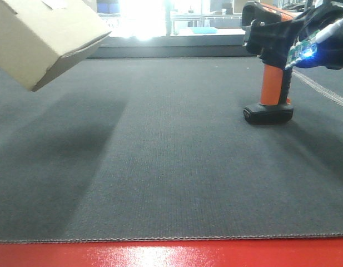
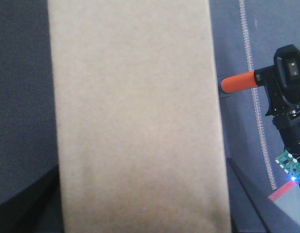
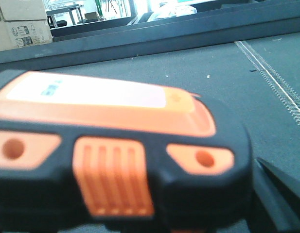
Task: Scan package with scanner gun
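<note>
Pincers first: the left pincer (image 2: 140, 213) is clamped on the package (image 1: 43, 39), with dark fingers (image 2: 21, 206) on either side, so the tan box hangs tilted in the air over the left of the grey mat (image 1: 171, 167). Over on the right, the right pincer (image 1: 285, 39) sits at the black head of the scanner gun (image 1: 269, 83), and honestly I can't tell if it's squeezing or loose. The scanner stands upright, foot down at the mat, well apart from the package.

Tan package (image 1: 43, 39) tilted, off mat (image 1: 171, 167), left; scanner gun (image 1: 269, 83) upright, foot on mat.
</note>
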Robot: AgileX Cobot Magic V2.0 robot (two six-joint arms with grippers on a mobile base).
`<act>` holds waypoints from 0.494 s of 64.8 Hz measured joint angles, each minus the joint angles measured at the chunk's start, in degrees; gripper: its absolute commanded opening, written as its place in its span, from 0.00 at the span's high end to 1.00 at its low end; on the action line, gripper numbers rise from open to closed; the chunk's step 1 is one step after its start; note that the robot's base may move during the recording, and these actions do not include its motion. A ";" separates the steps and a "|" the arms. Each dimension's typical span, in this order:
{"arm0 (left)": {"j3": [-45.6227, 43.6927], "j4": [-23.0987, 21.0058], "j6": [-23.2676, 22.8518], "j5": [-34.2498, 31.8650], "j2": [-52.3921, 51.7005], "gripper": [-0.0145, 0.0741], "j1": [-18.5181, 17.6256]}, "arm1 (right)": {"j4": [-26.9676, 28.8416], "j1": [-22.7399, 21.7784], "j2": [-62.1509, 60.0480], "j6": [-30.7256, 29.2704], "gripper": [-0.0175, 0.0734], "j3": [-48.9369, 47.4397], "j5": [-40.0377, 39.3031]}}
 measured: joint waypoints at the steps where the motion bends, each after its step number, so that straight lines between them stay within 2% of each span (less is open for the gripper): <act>1: 0.00 0.14 0.00 0.00 0.00 0.96 0.00 | 0.00 0.00 0.14 0.00 0.19 -0.09 0.00; 9: 0.03 0.26 0.00 0.00 0.00 0.96 0.00 | 0.00 -0.11 0.47 0.00 0.21 -0.62 0.64; 15: 0.13 0.25 0.00 0.00 0.00 0.96 0.00 | 0.00 -0.32 0.59 0.00 0.30 -0.98 1.27; 22: 0.12 0.25 0.00 0.00 0.00 0.96 0.00 | 0.10 -0.56 0.59 -0.76 0.49 -1.02 2.16; 32: 0.12 0.25 0.00 0.00 0.00 0.96 0.00 | 0.10 -1.04 0.66 -1.89 0.82 -1.12 2.80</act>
